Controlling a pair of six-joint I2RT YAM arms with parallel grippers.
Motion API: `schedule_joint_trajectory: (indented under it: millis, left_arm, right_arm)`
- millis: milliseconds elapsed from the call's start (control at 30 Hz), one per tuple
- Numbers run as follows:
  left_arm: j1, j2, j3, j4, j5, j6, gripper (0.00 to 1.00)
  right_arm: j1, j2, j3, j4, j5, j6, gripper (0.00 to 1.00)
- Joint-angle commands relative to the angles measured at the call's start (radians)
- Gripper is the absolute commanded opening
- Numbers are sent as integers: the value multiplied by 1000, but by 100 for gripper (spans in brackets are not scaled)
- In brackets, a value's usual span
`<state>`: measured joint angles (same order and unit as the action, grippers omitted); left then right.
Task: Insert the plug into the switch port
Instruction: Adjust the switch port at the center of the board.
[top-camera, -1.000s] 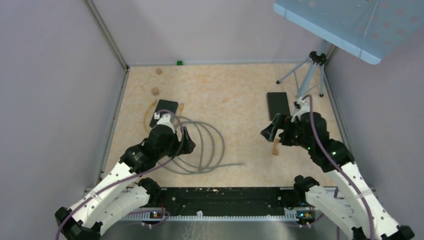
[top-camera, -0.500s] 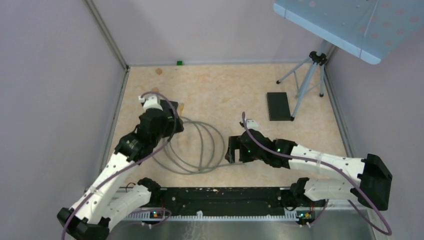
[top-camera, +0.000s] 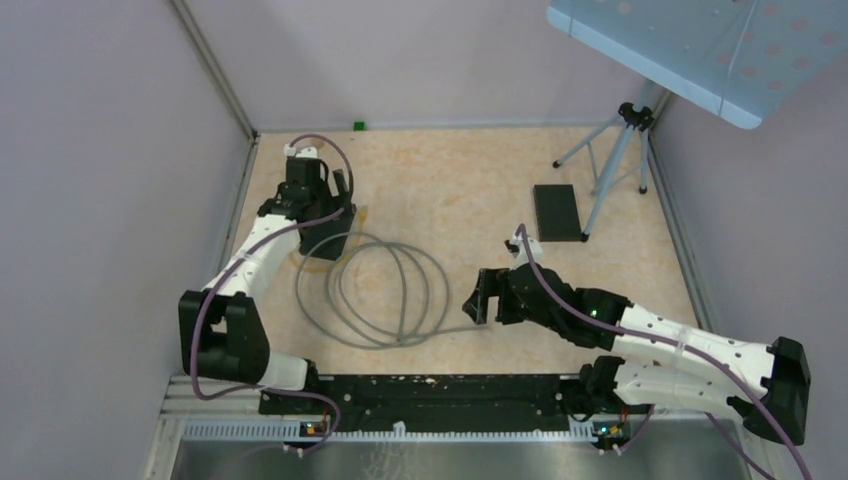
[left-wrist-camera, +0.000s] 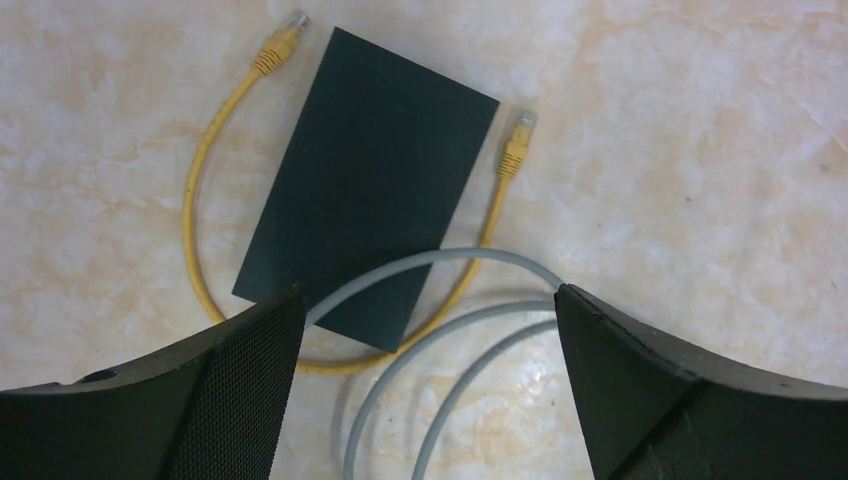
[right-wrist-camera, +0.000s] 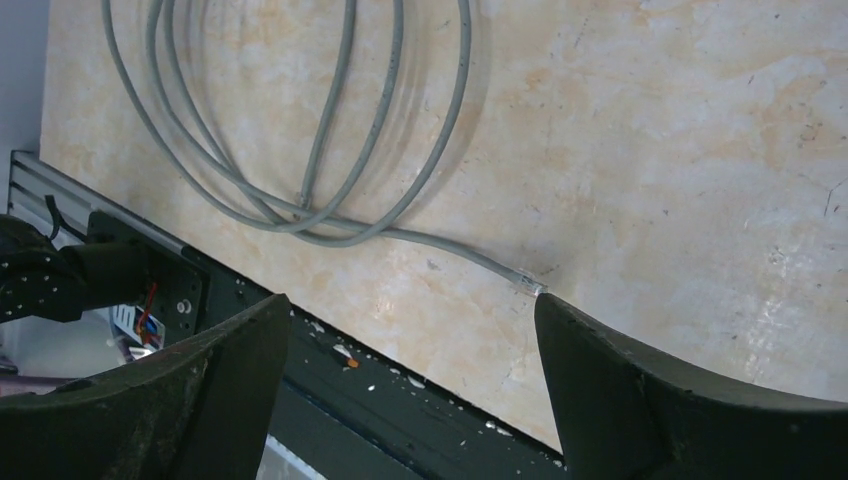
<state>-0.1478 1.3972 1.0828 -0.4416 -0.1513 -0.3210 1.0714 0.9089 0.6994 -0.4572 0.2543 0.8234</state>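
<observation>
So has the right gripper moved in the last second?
Yes. The right gripper has swung left and nearer the base rail, away from the black box beside the tripod. It now hangs open above the grey cable's plug.

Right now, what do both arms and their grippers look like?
The left arm and right arm have white shells, black joints and a purple cable each. The left gripper and right gripper have broad matte-black fingers. A green light glows near the right wrist.

White arms (top-camera: 252, 262) with black joints; purple cables (top-camera: 318, 137) alongside.
</observation>
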Motion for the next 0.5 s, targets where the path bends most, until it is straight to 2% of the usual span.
schedule_joint_trajectory:
  millis: [0, 100, 200, 333, 467]
  left_arm:
    - [67, 80, 25, 133, 63, 17, 99]
    - [122, 166, 60, 176, 143, 16, 99]
    - [141, 253, 111, 186, 147, 29, 99]
    - [142, 379, 229, 92, 102, 37, 99]
    - [141, 425, 247, 109, 36, 47, 99]
  right_arm:
    - [6, -24, -18, -16, 18, -7, 89]
    - [5, -21, -15, -22, 11, -20, 89]
    - [5, -22, -12, -25, 11, -28, 89]
    - [6, -29, -9, -29, 13, -38, 90]
    - [5, -34, -4, -40, 15, -54, 90]
